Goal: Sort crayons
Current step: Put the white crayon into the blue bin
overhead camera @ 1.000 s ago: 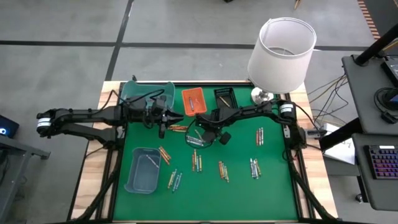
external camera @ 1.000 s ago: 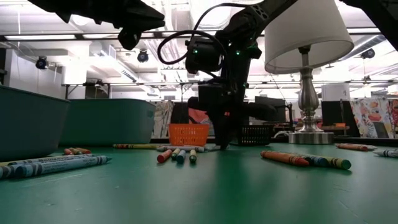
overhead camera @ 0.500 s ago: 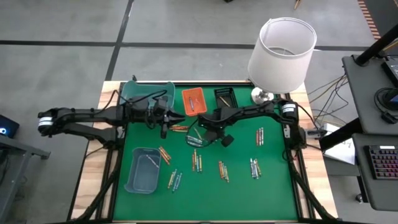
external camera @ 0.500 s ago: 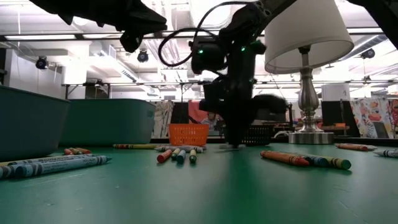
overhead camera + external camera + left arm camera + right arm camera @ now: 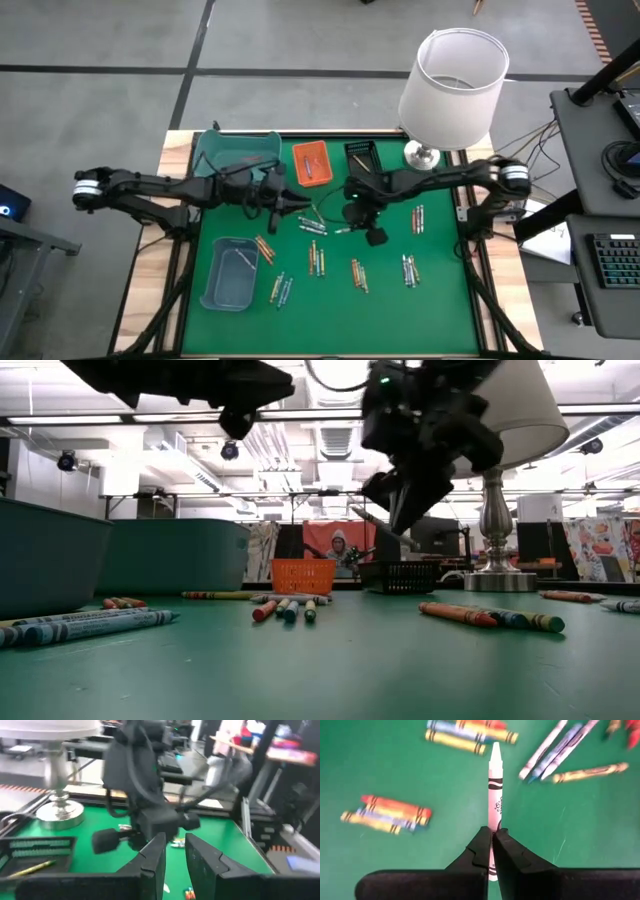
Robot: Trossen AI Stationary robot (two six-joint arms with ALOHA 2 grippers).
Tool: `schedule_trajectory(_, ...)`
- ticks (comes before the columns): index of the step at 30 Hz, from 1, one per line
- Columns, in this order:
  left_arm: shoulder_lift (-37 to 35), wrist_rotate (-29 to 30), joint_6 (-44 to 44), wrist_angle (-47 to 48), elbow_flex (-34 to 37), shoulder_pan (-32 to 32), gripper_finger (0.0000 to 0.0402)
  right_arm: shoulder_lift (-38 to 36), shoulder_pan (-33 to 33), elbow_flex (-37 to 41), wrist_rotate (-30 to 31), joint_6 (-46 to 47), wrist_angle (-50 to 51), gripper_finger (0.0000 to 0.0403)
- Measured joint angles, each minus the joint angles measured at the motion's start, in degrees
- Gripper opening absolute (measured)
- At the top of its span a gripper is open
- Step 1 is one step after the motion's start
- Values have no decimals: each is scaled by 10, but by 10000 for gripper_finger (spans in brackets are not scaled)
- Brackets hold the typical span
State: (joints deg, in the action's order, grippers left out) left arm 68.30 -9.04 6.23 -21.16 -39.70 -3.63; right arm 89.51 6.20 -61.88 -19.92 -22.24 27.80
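My right gripper (image 5: 493, 837) is shut on a white crayon (image 5: 495, 785) and hangs above the green mat's middle (image 5: 348, 218), high over the mat in the low view (image 5: 405, 510). My left gripper (image 5: 175, 854) hovers just left of it (image 5: 296, 203), pointing nearly level at the right arm. Its fingers stand a narrow gap apart, and I see nothing between them. Several other crayons lie flat on the mat in small bunches (image 5: 318, 260), (image 5: 358, 272), (image 5: 410, 268), (image 5: 417, 218), (image 5: 265, 248). My right gripper pinches the white crayon between its two fingers behind the crayon's middle (image 5: 494, 820), toward its flat end. The fingers slant down from above and lie along the crayon. Its pointed tip (image 5: 495, 747) sticks out past the fingertips, and the whole crayon is clear of the mat.
Two teal trays stand at the far left (image 5: 238, 150) and near left (image 5: 230, 272). A small orange tray (image 5: 310, 162) and a black tray (image 5: 362, 155) stand at the far edge. A lamp (image 5: 452, 85) rises at the far right corner. A picture of a person (image 5: 338, 550) hangs beyond the table.
My right gripper has risen off the mat with the white crayon, rolled its wrist and drifted toward the table's right edge. My left gripper has moved a little toward the table's right, closer to the right arm.
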Motion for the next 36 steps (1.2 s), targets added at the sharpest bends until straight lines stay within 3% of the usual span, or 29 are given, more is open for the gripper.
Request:
schedule_trajectory(4,31,-1,-58,-39,0,37,55,-77,-19,103,21,70,-234,8)
schedule_trajectory(7,52,-1,-77,-62,0,53,55,-115,-33,165,71,100,-396,8)
schedule_trajectory(13,77,14,-50,-71,0,53,55,-145,-66,231,127,103,-616,8)
schedule_trajectory(19,90,24,-40,-101,1,53,79,-122,-89,236,158,103,-692,8)
schedule_trajectory(30,134,24,-37,-188,1,53,171,-68,-93,191,172,132,-687,8)
schedule_trajectory(36,140,25,-37,-196,1,53,161,-65,-93,186,172,136,-688,9)
